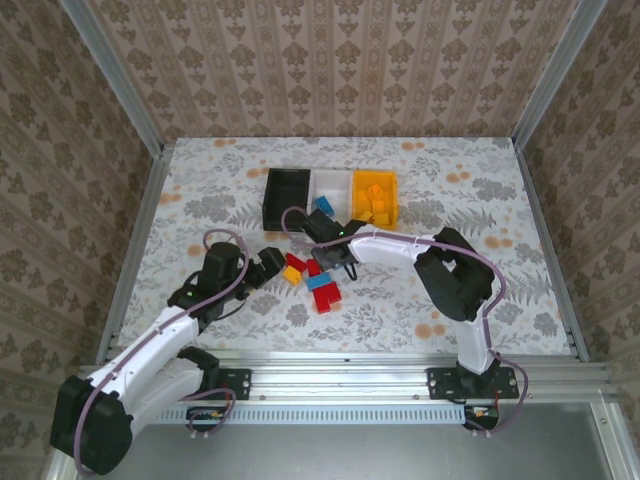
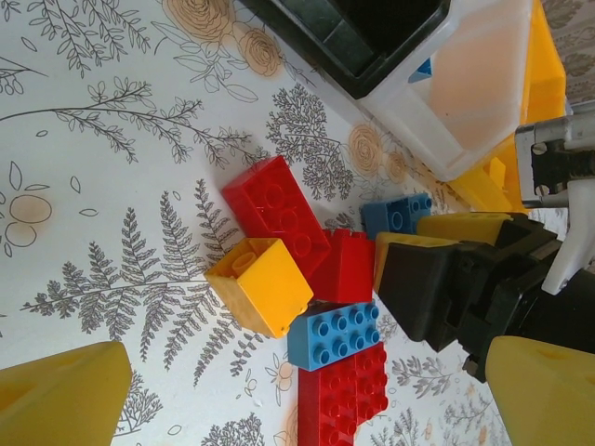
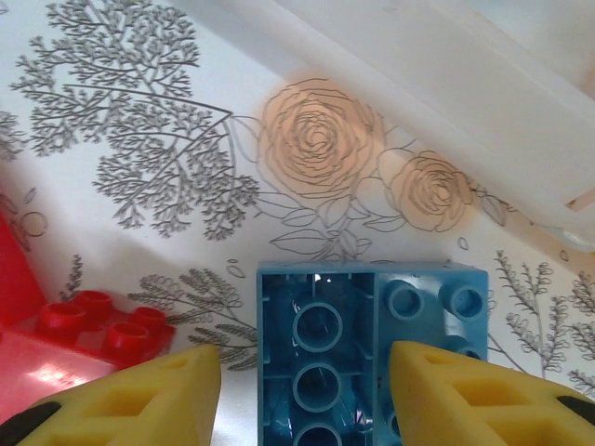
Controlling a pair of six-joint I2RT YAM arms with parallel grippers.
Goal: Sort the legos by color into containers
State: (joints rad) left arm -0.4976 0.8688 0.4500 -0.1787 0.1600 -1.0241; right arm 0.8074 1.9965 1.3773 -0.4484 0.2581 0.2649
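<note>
Flower-printed cloth covers the tabletop point(image 1: 200, 290), and both arms lean in over its middle. At the far side three bins stand touching in a row: black point(image 1: 287, 196) on the left, white point(image 1: 331, 184) in the middle, orange point(image 1: 376, 196) on the right. The orange bin holds yellow bricks and the white one a blue brick point(image 1: 322, 205).

The left pincer point(image 1: 270, 263) is spread wide, grasping nothing, just left of the loose pile. The right pincer point(image 3: 305, 390) stands half-spread over a blue brick point(image 3: 372, 344) lying hollow side up near the white bin. A gap shows beside one finger, so it is not clenched.

The unsorted legos point(image 1: 312, 280) lie huddled in front of the bins: a long red brick point(image 2: 279, 214), a yellow cube point(image 2: 260, 283) against it, a blue brick point(image 2: 335, 334), and a flat red one point(image 2: 344, 400).
</note>
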